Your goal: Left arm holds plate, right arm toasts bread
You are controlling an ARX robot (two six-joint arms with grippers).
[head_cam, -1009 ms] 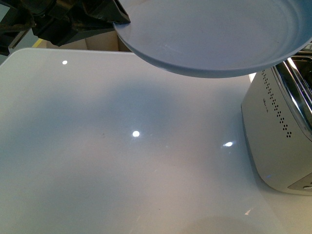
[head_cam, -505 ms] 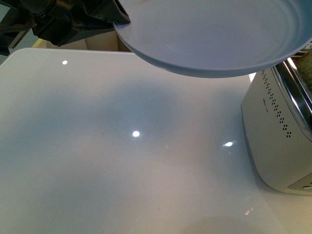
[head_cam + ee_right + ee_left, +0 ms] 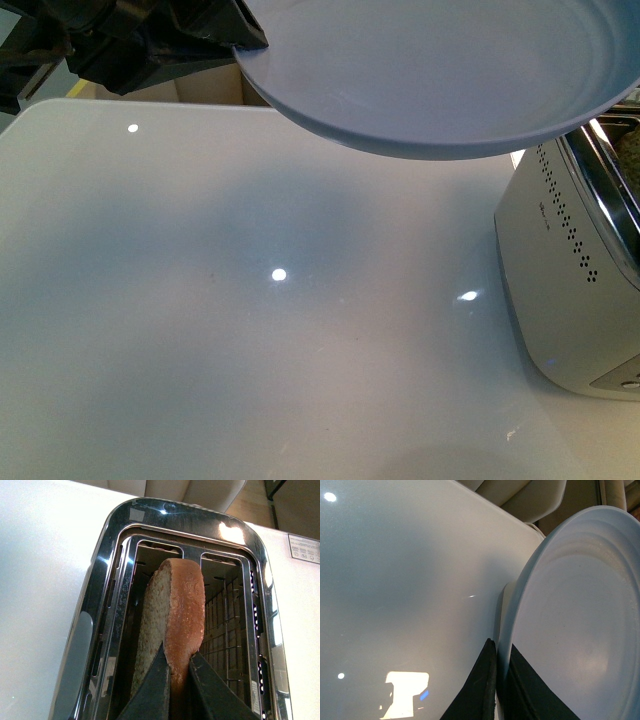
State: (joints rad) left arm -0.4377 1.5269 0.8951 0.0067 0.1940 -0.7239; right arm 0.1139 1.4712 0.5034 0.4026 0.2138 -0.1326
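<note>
Two grippers, both clamped. The left gripper point(image 3: 501, 651) pinches the rim of the plate point(image 3: 440, 70), which is held empty in the air above the white table point(image 3: 250, 340) and hides the far end of the toaster point(image 3: 565, 280). The right gripper point(image 3: 177, 654) grips the bread point(image 3: 175, 605), upright over the toaster's open slots.

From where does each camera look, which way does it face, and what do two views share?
Front view: on the body, facing down at the glossy white table; black left gripper holds the round pale blue-grey plate by its rim; white toaster at right.
Left wrist view: along its black fingers pinching that rim, table beyond.
Right wrist view: down into the toaster's chrome top; right gripper pinches the brown wholemeal bread slice.
Shared: front and left wrist, plate and table; front and right wrist, toaster.
</note>
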